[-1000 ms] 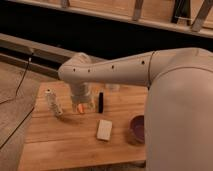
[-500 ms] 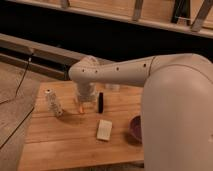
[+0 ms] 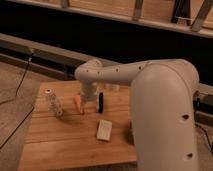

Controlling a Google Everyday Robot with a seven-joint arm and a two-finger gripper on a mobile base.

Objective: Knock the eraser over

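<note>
The eraser [image 3: 100, 102] is a small narrow black block standing upright on the wooden table [image 3: 60, 142], near its back middle. My white arm reaches in from the right and bends down over the table. The gripper [image 3: 88, 105] hangs at the end of the wrist, just left of the eraser and right of the orange stick-like object [image 3: 78, 103]. I cannot tell whether it touches the eraser.
A whitish flat block [image 3: 104, 130] lies in front of the eraser. A small clear bottle [image 3: 53, 102] stands at the left. My big forearm [image 3: 165, 115] covers the table's right side. A dark rail and a wall run behind.
The arm's wrist has shifted right and its elbow left, bringing the gripper closer to the eraser. The forearm now hides the dark bowl at the right. The eraser still stands.
</note>
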